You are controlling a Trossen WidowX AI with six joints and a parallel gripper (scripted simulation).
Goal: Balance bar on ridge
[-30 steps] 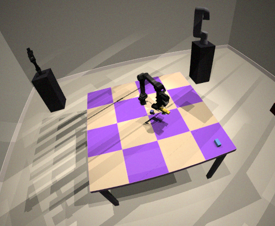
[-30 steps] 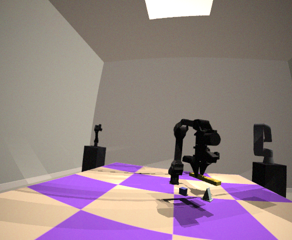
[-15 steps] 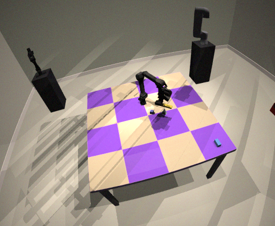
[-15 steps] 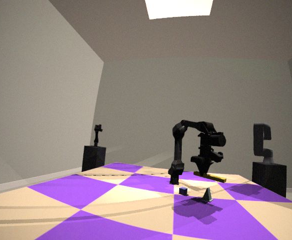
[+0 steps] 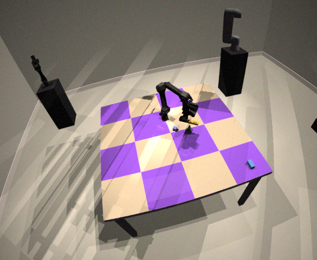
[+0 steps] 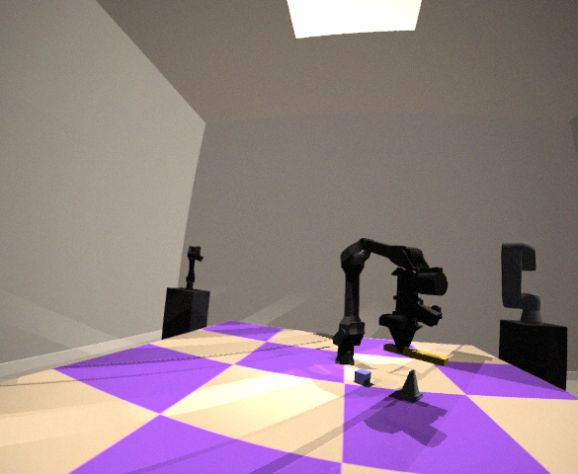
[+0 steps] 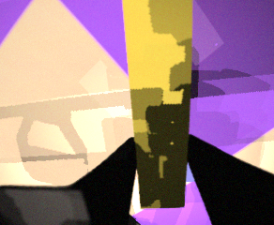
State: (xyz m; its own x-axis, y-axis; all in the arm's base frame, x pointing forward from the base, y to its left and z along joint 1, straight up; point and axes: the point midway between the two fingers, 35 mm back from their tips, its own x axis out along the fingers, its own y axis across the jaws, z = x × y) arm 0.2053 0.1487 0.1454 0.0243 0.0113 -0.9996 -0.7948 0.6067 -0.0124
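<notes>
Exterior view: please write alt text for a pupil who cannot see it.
A black robot arm's gripper holds a yellow bar above a purple-and-cream checkered table. Nearer the viewer stand a small dark ridge and, left of it, a blue cube.

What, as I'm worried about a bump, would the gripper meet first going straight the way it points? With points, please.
Probably the table (image 5: 163,181) (image 6: 202,434) (image 7: 48,52), below the gripper (image 5: 187,120) (image 6: 404,349) (image 7: 159,142) and its bar (image 5: 194,122) (image 6: 429,356) (image 7: 158,56); the ridge (image 5: 188,130) (image 6: 410,387) looks off to one side, but depth is unclear.

No text, label, number or sign can be read anywhere here.
</notes>
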